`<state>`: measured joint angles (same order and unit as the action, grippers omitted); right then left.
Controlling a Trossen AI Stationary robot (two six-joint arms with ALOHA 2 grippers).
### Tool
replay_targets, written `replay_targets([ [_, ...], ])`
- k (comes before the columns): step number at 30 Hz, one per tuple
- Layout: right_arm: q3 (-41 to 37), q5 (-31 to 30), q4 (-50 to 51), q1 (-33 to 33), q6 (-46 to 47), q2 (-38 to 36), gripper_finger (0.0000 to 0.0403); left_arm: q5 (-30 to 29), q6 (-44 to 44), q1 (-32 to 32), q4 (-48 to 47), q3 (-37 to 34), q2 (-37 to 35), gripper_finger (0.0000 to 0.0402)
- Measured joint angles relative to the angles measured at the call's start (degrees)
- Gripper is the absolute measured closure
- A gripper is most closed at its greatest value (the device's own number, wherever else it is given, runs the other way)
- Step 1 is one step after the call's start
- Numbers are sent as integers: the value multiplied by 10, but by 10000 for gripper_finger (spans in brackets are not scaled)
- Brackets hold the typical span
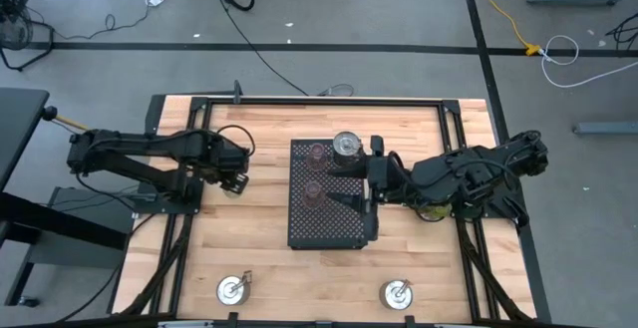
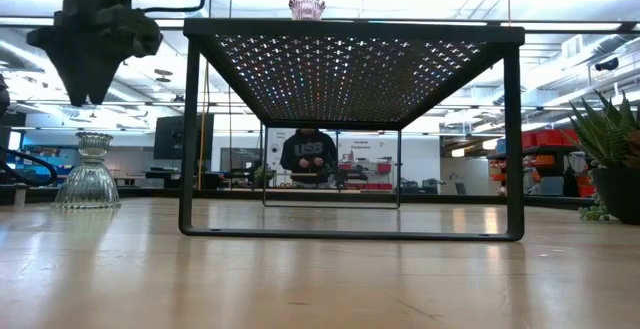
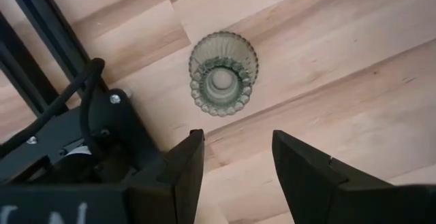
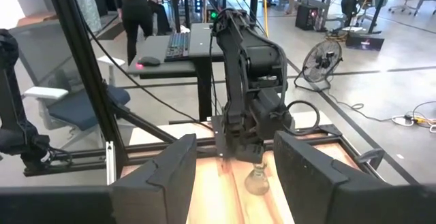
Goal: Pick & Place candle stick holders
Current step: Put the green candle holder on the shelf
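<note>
A greenish glass holder (image 3: 223, 73) stands on its base on the wooden table, left of the black perforated tray (image 1: 344, 230). It also shows in the low view (image 2: 90, 172) and the right wrist view (image 4: 257, 180). My left gripper (image 3: 237, 166) hovers open above and just beside it, touching nothing. On the tray stand a silver holder (image 1: 345, 146), a pink glass holder (image 1: 318, 153) and a reddish glass holder (image 1: 313, 194). My right gripper (image 1: 345, 184) is open and empty over the tray's right half. Two more silver holders (image 1: 234, 288) (image 1: 397, 293) stand near the table's near edge.
The tray stands raised on thin legs (image 2: 190, 139), and the pink holder (image 2: 307, 7) shows on its top. A green potted plant (image 2: 610, 159) sits at the table's right, under my right arm. A black frame rail (image 1: 319, 100) runs along the far edge. A person stands beyond the table.
</note>
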<state>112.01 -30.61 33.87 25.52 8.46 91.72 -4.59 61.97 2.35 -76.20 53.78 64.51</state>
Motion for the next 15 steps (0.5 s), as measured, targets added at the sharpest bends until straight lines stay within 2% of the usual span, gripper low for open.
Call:
replay_targets([
  [9, 0, 0, 5, 0, 1, 0, 206, -13, -1, 1, -3, 0, 0, 220],
  [15, 0, 2, 5, 0, 1, 0, 206, -12, 1, 1, -3, 0, 0, 175],
])
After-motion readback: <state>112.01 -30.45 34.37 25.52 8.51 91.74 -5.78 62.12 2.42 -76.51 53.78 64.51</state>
